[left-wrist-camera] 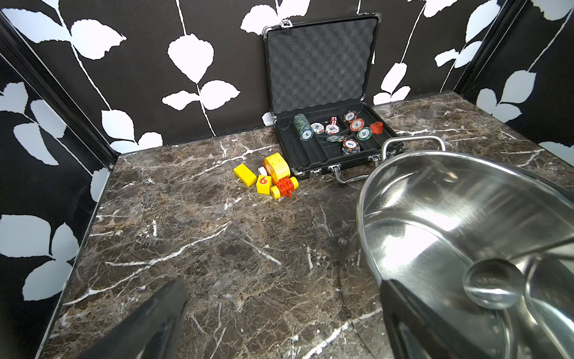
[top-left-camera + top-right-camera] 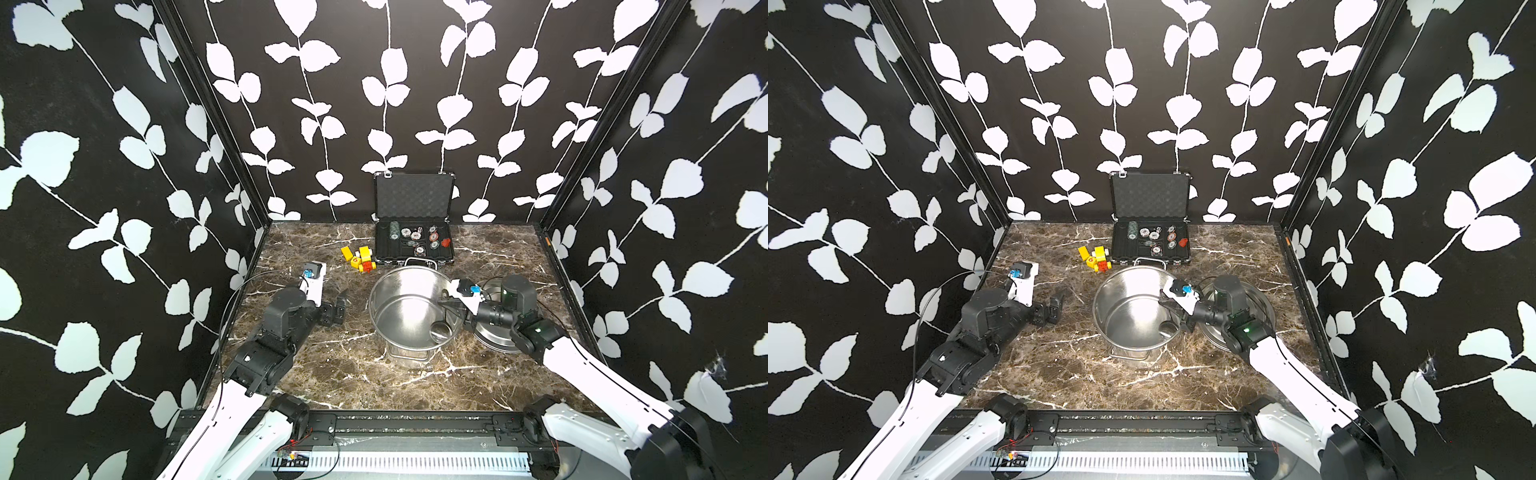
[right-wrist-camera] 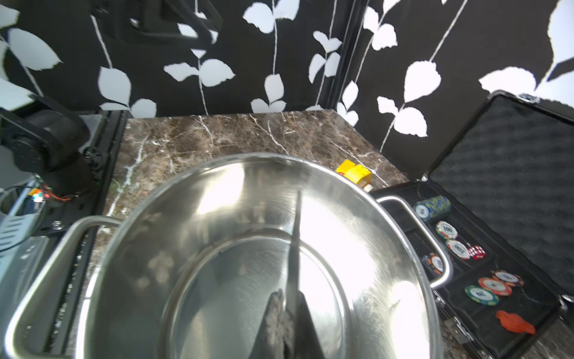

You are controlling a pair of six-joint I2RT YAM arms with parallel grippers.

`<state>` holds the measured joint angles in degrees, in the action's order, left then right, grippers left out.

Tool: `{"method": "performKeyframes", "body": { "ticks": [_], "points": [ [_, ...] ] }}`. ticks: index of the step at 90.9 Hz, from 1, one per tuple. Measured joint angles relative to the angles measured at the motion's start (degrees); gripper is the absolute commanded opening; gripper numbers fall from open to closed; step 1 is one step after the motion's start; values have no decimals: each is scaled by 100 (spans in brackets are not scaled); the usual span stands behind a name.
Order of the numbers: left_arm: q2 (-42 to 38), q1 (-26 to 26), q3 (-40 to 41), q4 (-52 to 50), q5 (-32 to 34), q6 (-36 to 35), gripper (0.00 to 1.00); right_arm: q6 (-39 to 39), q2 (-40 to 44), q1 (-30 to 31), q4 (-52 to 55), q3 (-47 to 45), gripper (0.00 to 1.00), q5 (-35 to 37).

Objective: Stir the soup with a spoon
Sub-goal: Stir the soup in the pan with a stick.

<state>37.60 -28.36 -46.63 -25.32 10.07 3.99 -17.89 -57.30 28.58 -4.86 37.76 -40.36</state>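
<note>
Right pincer (image 2: 448, 305) clamped on spoon (image 2: 440, 331), bowl lowered inside pot (image 2: 399, 291)
Bowl set low, evidently for stirring; left pincer (image 2: 336, 309) open, clear of pot

The pot (image 2: 397, 291) and ladle (image 2: 440, 331) are mirror-bright polished steel. The tabletop (image 2: 332, 374) looks like smooth veined marble; the case (image 2: 413, 195) lining is matt black foam.

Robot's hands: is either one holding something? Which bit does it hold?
The right gripper pinches the spoon by its thin handle, bowl inside the pot. The left gripper is open, empty.
</note>
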Motion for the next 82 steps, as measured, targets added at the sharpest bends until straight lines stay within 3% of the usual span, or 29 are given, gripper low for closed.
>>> {"method": "performKeyframes", "body": {
  "ticks": [22,51,82],
  "points": [
    [-28,0,68,155,7,2,99,105,-50,896,214,164,0,109],
    [-116,0,72,197,33,0,99,-87,-1738,2100,-17,1416,0,205],
    [-483,0,166,136,227,-48,99,-446,-3397,2159,-605,2507,0,247]
  ]
}}
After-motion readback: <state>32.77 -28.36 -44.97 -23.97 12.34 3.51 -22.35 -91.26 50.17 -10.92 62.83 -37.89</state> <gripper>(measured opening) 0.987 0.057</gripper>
